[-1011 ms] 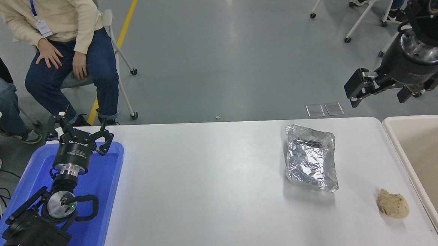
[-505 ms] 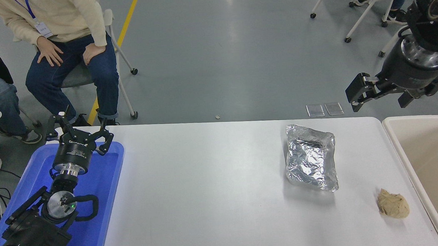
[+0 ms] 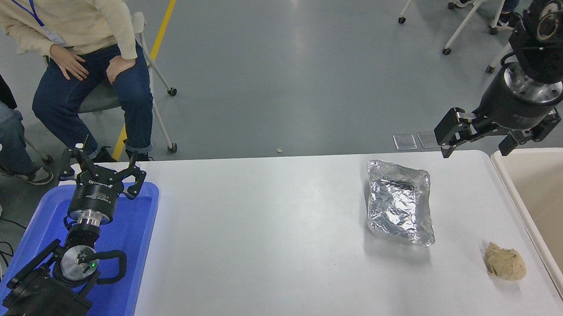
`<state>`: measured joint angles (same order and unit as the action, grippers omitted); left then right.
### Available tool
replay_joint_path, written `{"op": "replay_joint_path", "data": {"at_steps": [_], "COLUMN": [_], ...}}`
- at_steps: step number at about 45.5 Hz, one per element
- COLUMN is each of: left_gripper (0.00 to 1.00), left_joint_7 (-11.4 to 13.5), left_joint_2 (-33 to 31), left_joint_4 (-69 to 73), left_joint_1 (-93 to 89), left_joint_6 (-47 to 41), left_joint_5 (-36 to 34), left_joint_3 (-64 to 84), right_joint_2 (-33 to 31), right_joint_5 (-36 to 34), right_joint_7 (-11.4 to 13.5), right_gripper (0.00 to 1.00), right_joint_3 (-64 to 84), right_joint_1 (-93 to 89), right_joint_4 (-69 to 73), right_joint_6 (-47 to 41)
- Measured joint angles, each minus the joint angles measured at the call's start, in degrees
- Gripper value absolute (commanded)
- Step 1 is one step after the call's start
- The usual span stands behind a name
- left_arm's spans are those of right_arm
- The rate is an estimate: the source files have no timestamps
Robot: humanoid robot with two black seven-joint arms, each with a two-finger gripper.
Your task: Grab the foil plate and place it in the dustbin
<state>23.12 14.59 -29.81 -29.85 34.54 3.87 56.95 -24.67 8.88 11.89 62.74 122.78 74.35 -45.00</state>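
The foil plate, crinkled shiny silver, lies on the white table right of centre. The dustbin, a large cream tub, stands at the table's right end. My right gripper hangs open and empty above the table's far right corner, up and to the right of the foil plate and apart from it. My left gripper is open and parked over the blue tray at the lower left.
A tan crumpled paper ball lies near the dustbin, in front of the foil plate. A blue tray sits at the table's left end. People sit on chairs beyond the far left edge.
My right gripper has moved down and a little left, closer to the table's far right corner. The seated person has shifted a hand. The foil plate has not moved.
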Motion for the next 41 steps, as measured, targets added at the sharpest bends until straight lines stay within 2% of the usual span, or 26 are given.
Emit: {"op": "replay_joint_path", "data": {"at_steps": [13, 29, 41], "left_gripper": [1.0, 1.0, 1.0], "left_joint_7": [0.0, 0.0, 0.0], "left_joint_2": [0.0, 0.0, 0.0], "left_joint_4": [0.02, 0.01, -0.01], "left_joint_1": [0.04, 0.03, 0.01], "left_joint_6": [0.0, 0.0, -0.03], "left_joint_5": [-0.02, -0.02, 0.02], "left_joint_3": [0.0, 0.0, 0.0], "right_joint_2": [0.35, 4.35, 7.09], "right_joint_5": [-0.64, -0.47, -0.47], "right_joint_7": [0.01, -0.03, -0.02], "right_gripper": [1.0, 1.0, 1.0], "right_joint_3": [-1.87, -2.58, -3.2], "right_joint_1": [-5.56, -17.78, -26.2], "right_joint_4": [-2.61, -7.21, -12.13], "right_joint_6": [0.91, 16.9, 23.21]}}
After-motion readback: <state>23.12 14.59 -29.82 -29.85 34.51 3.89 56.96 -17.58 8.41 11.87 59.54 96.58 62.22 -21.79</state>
